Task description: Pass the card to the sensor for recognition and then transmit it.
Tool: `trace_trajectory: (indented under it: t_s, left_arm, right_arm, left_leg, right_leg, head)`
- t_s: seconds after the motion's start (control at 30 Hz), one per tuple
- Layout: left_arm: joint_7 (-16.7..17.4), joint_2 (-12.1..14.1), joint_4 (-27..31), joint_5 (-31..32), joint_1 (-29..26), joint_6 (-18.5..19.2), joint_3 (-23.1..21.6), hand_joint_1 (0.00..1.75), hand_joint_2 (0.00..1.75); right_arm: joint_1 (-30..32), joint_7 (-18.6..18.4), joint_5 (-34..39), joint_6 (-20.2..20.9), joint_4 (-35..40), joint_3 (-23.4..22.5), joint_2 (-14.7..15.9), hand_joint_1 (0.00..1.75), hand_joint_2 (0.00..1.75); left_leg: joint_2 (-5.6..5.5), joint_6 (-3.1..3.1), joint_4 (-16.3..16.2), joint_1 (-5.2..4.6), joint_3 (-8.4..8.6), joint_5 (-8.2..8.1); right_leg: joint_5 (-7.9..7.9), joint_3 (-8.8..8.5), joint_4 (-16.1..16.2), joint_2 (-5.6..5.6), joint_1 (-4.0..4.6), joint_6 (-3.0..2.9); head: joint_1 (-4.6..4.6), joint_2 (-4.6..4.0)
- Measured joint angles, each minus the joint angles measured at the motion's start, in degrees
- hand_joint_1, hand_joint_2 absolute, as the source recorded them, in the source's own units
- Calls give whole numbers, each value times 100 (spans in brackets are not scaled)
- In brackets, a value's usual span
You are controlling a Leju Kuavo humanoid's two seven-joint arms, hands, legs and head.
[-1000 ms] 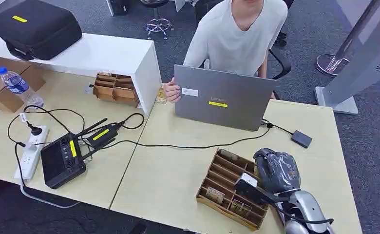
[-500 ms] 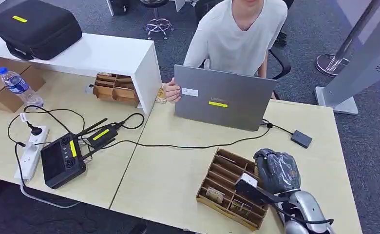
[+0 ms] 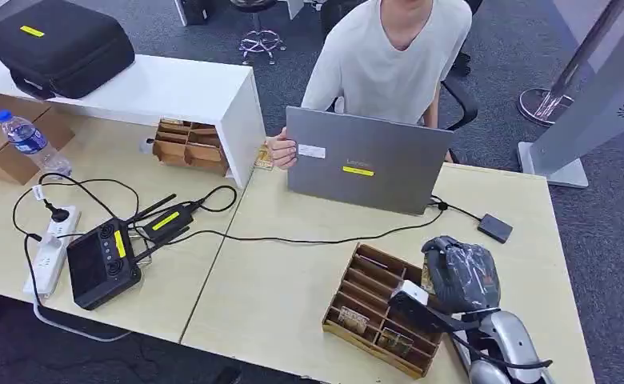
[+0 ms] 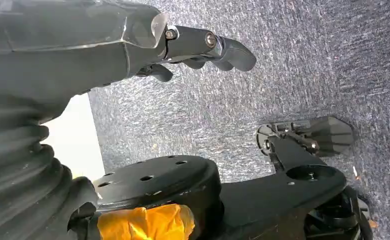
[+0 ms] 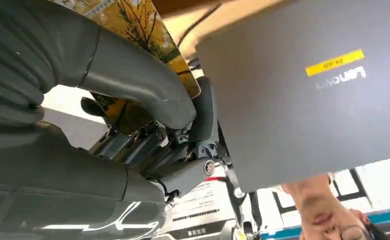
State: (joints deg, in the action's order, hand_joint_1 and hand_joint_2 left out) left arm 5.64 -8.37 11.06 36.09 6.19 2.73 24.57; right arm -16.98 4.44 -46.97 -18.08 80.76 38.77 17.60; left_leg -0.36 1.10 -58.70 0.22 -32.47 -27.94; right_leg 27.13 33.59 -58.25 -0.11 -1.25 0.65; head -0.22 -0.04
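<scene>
Blue-grey carpet (image 3: 293,56) covers the floor; two pale wooden tables (image 3: 277,288) stand pushed together, their seam running between them; a white shelf unit (image 3: 165,92) sits on the left table, with a black case (image 3: 57,44) lying on top; a person in a white shirt (image 3: 389,60) sits on a dark office chair (image 3: 461,100) behind the far table edge; the chrome base of a stool (image 3: 259,42) stands on the carpet beyond the shelf; a grey slanted stand (image 3: 593,104) rests on its flat foot to the right, with a round metal base (image 3: 545,104) just beside it; the light is even and bright.
</scene>
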Motion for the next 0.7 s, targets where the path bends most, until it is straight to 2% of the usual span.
trace_trajectory:
  t_s: [0.37, 0.53, 0.7]
  left_arm:
    - [-15, -2, 0, 22, -1, -2, 28, 0, 175]
    - [-15, -2, 0, 61, 0, 4, 39, 0, 175]
    - [-15, -2, 0, 166, 14, 61, 42, 0, 175]
  right_arm:
    - [-94, 30, -17, -20, 157, -138, 28, 175, 175]
    - [-150, 107, -127, -256, 164, -201, 26, 175, 175]
    - [-404, 245, -279, -581, 75, -271, -105, 175, 175]
  left_leg:
    - [0, 0, 0, 0, 0, 0]
    - [0, 0, 0, 0, -1, 0]
    - [2, 2, 0, 0, -1, 2]
  right_leg:
    - [0, 0, 0, 0, 0, 0]
    - [0, 0, -1, 0, 0, 0]
    - [-3, 0, -1, 2, 0, -2]
  head:
    - [0, 0]
    - [0, 0]
    - [0, 0]
